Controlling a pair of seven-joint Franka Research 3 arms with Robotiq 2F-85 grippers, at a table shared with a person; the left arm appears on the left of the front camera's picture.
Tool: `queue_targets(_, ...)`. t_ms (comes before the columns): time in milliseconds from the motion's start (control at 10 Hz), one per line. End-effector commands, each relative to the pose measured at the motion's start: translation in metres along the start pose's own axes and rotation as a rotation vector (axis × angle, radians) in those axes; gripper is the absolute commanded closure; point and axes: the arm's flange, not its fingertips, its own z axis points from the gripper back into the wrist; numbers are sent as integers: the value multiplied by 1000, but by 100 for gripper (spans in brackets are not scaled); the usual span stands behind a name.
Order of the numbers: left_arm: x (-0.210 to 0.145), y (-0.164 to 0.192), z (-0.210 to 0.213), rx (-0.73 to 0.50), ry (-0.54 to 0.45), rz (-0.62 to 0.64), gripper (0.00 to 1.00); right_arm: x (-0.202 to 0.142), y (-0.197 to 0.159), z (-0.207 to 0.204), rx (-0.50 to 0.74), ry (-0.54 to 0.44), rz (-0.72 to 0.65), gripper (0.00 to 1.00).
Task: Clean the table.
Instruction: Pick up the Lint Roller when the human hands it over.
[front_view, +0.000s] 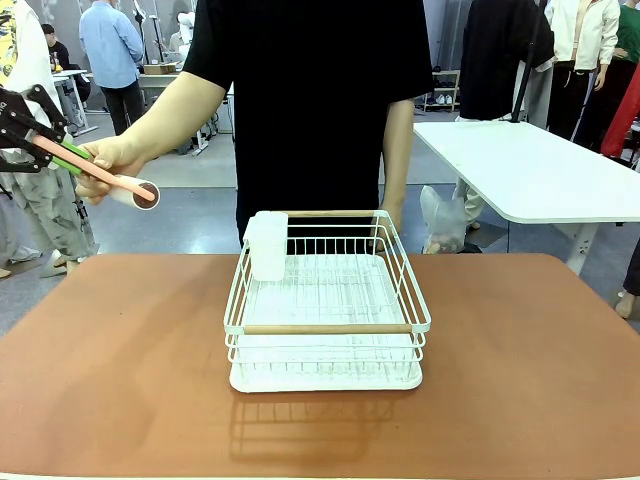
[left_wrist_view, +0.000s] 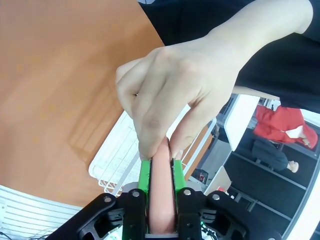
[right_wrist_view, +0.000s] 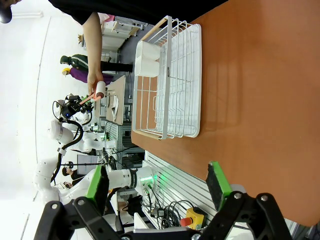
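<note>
Left pincer (left_wrist_view: 161, 167) clamps a pink handle (left_wrist_view: 161, 205) (a person's hand (left_wrist_view: 175, 90) grips it too) up off the desk's (front_view: 120, 380) far-left corner; right pincer (right_wrist_view: 157, 180) gapes.

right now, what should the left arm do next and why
Probably hold still until the hand lets go, then carry the roller down to the table: the left jaws are shut on its pink handle, but the hand grips it too.
</note>
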Motion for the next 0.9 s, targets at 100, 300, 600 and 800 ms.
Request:
queue_targets(100, -3, 0, 2, -27, -3, 4, 100, 0, 4, 2, 16, -6, 15, 0)
queue_targets(300, -2, 1, 4, -40, -1, -15, 100, 0, 4, 2, 16, -6, 15, 0)
queue_targets(600, 0, 0, 0, 0, 0, -1, 100, 0, 4, 2, 16, -6, 15, 0)
queue_targets(800, 0, 0, 0, 0, 0, -1, 100, 0, 4, 2, 16, -6, 15, 0)
